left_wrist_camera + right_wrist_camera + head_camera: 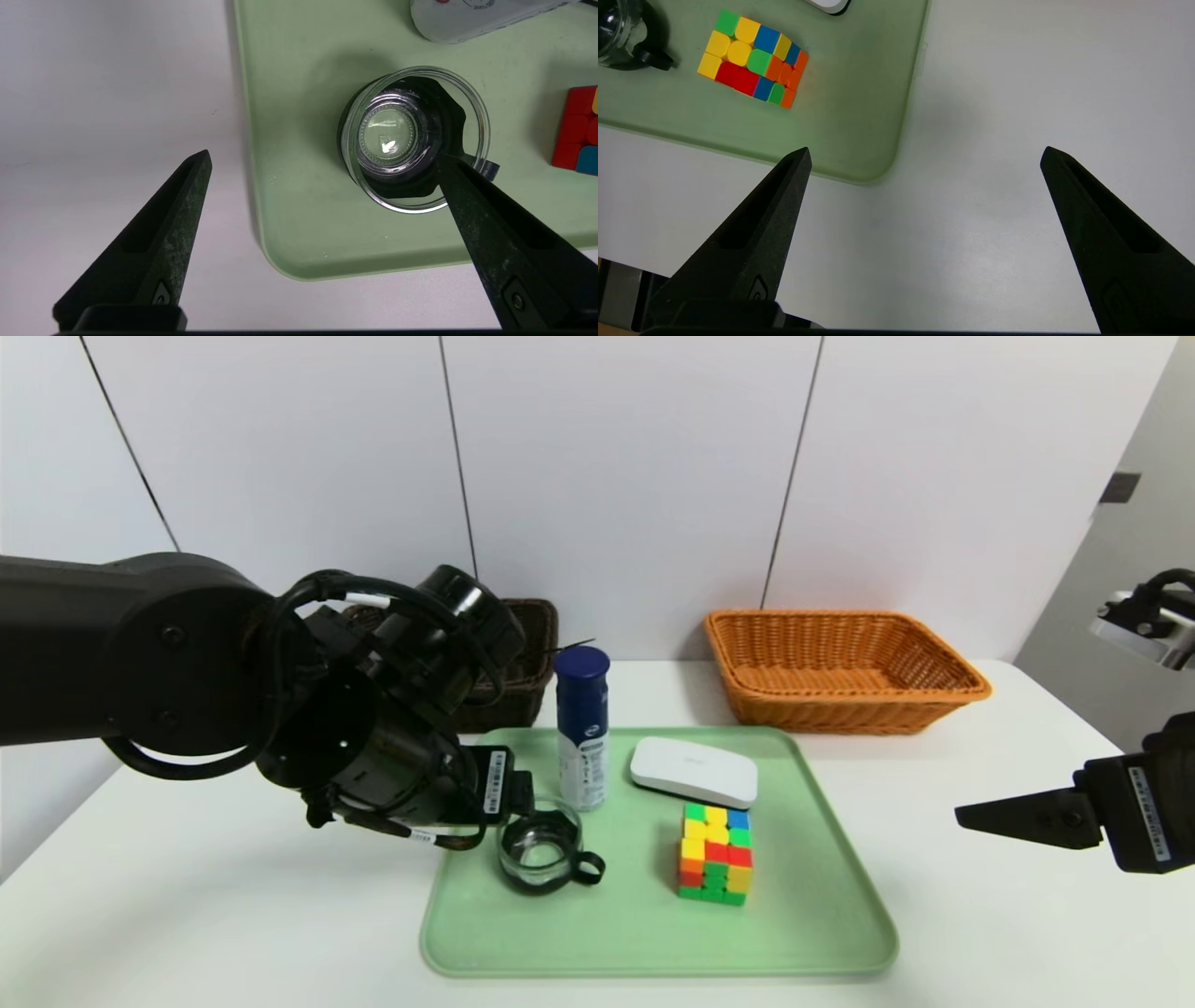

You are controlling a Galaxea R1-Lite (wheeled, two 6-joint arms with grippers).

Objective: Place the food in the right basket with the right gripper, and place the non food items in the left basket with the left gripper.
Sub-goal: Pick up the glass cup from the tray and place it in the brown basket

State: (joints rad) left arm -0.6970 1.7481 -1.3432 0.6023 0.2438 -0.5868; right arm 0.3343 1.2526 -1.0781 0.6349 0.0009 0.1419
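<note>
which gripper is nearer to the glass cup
Left. The left gripper hangs open over the tray's edge beside the glass cup, one finger overlapping its rim in the wrist view; the right gripper is off beyond the tray's right side.

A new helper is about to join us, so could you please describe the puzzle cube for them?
Look for the green tray on the white table. On it, right of the glass cup and just nearer than the flat white case, sits the cube. Its multicoloured squares set it apart from these plain neighbours.
</note>
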